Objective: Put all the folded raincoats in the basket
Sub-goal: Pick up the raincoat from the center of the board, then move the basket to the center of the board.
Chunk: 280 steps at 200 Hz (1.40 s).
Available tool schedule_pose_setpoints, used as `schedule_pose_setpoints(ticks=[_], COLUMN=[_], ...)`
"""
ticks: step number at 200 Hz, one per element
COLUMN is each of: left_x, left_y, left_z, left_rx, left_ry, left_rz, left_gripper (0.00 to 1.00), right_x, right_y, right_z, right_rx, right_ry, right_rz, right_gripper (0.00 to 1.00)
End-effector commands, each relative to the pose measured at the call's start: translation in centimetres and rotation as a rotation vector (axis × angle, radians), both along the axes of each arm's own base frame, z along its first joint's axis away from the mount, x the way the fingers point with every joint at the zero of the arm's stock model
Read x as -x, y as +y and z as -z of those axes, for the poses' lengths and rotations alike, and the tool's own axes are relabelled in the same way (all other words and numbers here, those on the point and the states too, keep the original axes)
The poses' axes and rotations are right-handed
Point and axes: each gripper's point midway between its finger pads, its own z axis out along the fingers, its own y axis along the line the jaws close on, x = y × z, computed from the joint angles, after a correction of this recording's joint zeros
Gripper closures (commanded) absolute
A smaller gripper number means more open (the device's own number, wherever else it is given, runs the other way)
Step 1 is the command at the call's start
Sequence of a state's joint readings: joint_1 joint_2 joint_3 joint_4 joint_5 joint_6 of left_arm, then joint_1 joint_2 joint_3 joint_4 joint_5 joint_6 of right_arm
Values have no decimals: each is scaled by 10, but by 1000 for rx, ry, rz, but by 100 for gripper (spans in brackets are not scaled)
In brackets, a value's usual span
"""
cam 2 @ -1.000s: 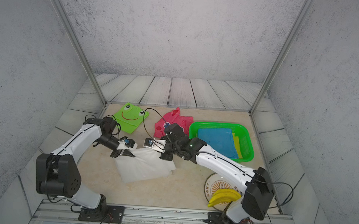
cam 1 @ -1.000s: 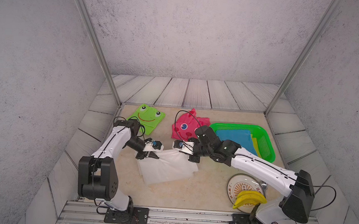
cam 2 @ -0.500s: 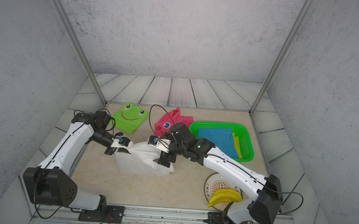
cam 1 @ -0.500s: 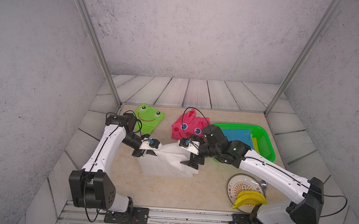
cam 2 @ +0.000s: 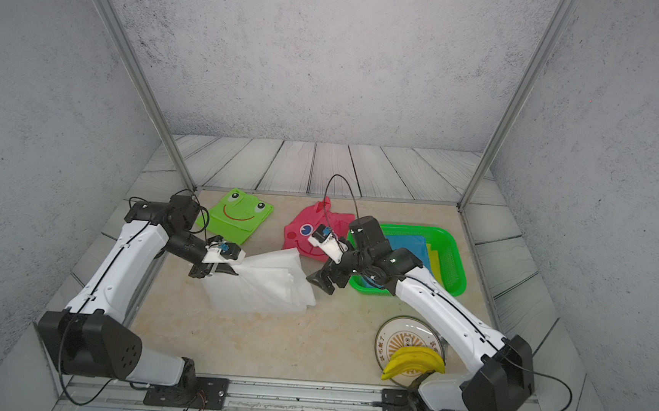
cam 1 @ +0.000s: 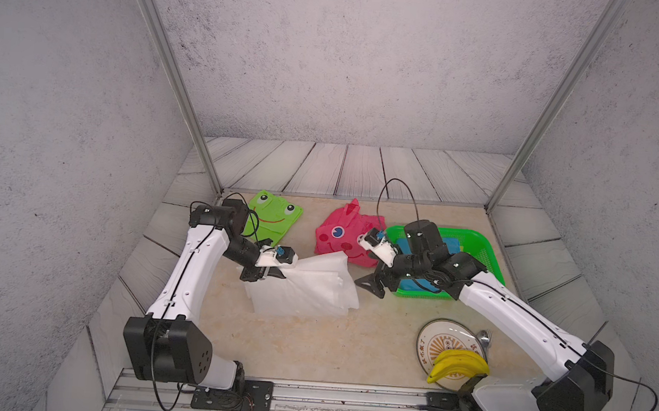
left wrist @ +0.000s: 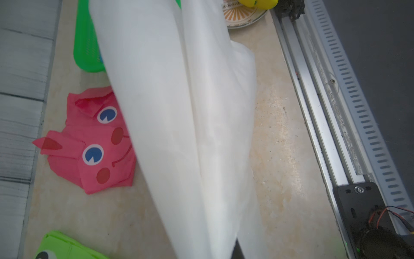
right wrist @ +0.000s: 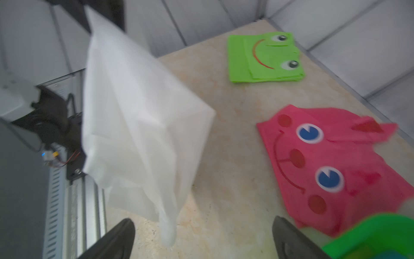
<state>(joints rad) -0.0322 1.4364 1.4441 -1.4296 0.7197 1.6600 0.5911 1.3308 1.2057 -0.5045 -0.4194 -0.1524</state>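
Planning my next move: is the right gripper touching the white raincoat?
Apart. Right wrist view: right gripper open, table visible between it and the white raincoat.

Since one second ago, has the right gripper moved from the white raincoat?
Yes. The right gripper has released the white raincoat and drawn back slightly toward the green basket, which stayed put; its jaws stand open beside the basket's near corner.

The fingers of the right gripper now stand wide apart, off the thin white folded plastic raincoat and drawn back toward the bright green mesh basket. The raincoat, earlier held by both grippers, hangs from the left gripper alone.
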Motion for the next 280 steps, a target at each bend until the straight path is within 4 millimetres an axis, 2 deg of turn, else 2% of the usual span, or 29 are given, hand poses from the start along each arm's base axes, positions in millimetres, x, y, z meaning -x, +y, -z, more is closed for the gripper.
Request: schedule_pose_setpoints(ticks=[1, 12, 23, 39, 49, 59, 76, 105, 135, 146, 176, 187, 199, 216, 244, 262, 280], left_x=[-13, -17, -22, -31, -32, -31, -28, -22, -23, -25, -31, -32, -33, -33, -31, -31, -31], left_y=[24, 33, 44, 62, 71, 79, 86, 90, 93, 95, 98, 98, 98, 99, 98, 98, 98], left_z=[-5, -10, -12, -8, -5, -3, -3, -8, -11, -15, -30, -36, -42, -47, -47, -47, -50], left_rx=[-66, -48, -48, -99, -136, -165, -185, -186, -191, -194, -189, -184, -181, -177, -175, -176, -175], left_ry=[39, 59, 71, 81, 86, 84, 85, 107, 108, 99, 64, 51, 36, 21, 26, 24, 16], left_rz=[-209, -290, -378, -509, -564, -604, -646, -684, -701, -710, -734, -744, -749, -753, -750, -750, -752], left_gripper=[100, 100, 100, 100, 100, 100, 100, 100, 100, 100, 100, 100, 100, 100, 100, 100, 100], right_x=[-52, -58, -58, -62, -67, -69, -73, -64, -46, -39, -21, -16, -12, -11, -8, -2, 12], right_y=[-50, -58, -57, -58, -60, -64, -71, -73, -67, -64, -52, -50, -52, -64, -81, -81, -70], right_z=[29, 47, 63, 87, 102, 115, 127, 141, 154, 155, 145, 140, 135, 126, 104, 90, 81], right_rx=[20, 60, 108, 161, 204, 251, 324, 396, 418, 422, 396, 403, 423, 467, 498, 471, 420], right_ry=[166, 256, 325, 438, 475, 503, 500, 523, 578, 592, 620, 626, 622, 591, 542, 552, 605], right_rz=[415, 484, 486, 552, 593, 623, 665, 639, 567, 530, 448, 436, 440, 485, 537, 530, 488], right_gripper=[0, 0, 2, 10, 18, 22, 30, 32, 64, 68, 69, 75, 80, 85, 88, 91, 92])
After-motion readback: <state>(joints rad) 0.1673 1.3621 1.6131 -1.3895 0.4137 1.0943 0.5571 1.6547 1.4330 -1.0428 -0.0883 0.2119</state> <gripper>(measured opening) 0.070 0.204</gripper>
